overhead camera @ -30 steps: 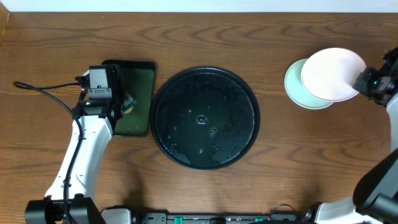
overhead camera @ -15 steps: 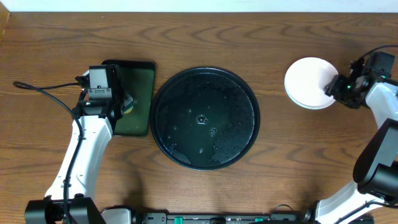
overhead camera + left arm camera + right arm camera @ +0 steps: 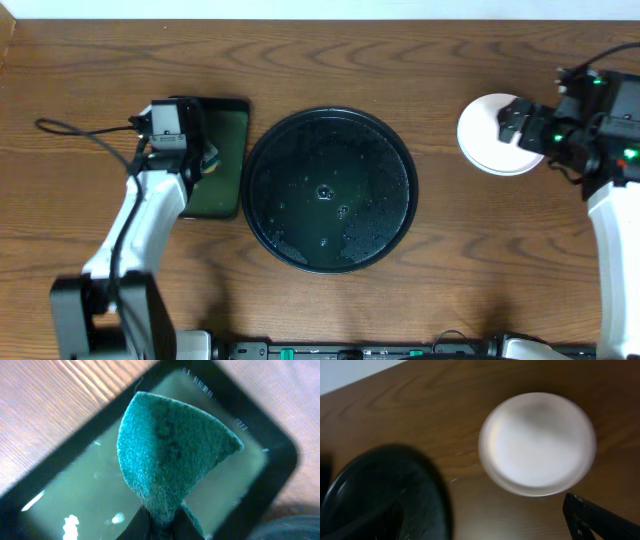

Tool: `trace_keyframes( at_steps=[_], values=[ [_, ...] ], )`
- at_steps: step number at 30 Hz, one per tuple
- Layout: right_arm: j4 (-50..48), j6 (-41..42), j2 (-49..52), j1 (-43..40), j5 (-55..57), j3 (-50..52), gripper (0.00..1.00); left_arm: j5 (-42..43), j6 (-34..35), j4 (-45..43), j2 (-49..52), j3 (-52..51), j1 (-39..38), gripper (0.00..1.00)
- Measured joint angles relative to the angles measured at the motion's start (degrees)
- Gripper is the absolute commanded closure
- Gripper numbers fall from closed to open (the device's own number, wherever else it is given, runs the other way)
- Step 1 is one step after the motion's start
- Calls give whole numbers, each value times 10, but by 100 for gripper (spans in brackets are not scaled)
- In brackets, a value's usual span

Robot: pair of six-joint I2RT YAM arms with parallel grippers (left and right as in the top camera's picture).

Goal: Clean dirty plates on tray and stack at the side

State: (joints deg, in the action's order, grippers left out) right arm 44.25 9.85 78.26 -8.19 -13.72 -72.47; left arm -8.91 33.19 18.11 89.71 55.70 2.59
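The large round black tray lies mid-table, wet with droplets, and no plate is on it. A white plate rests at the right side of the table; what lies beneath it is hidden. In the right wrist view the plate is blurred and the tray's rim shows at lower left. My right gripper hovers open over the plate's right edge, holding nothing; one finger shows at lower right. My left gripper is shut on a green scouring sponge.
A small dark green rectangular tray holding shallow water sits left of the round tray, under the sponge. A black cable trails across the wood at far left. The table's far edge runs along the top.
The right gripper lowered the white plate onto the mint plate at the right, opened and let go. The left arm shifted slightly, sponge still held.
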Motion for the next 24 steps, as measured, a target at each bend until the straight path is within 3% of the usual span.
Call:
trace_keyframes(
  at_steps=[2, 5, 8, 10, 19, 24],
  values=[
    [7, 0, -9, 29, 0, 0, 1, 0, 0, -19, 37, 0, 0, 91],
    [12, 0, -13, 75, 2, 0, 1, 0, 0, -40, 80, 0, 0, 83],
    [12, 0, -13, 121, 3, 0, 1, 2, -2, -54, 98, 0, 0, 47],
    [12, 2, -13, 150, 6, 0, 1, 5, -1, -64, 99, 0, 0, 30],
    [20, 17, -15, 248, 86, 0, 1, 11, 0, -48, 80, 0, 0, 22],
    [45, 23, -44, 263, 108, 0, 3, 14, 0, 14, -37, 0, 0, 22]
  ],
)
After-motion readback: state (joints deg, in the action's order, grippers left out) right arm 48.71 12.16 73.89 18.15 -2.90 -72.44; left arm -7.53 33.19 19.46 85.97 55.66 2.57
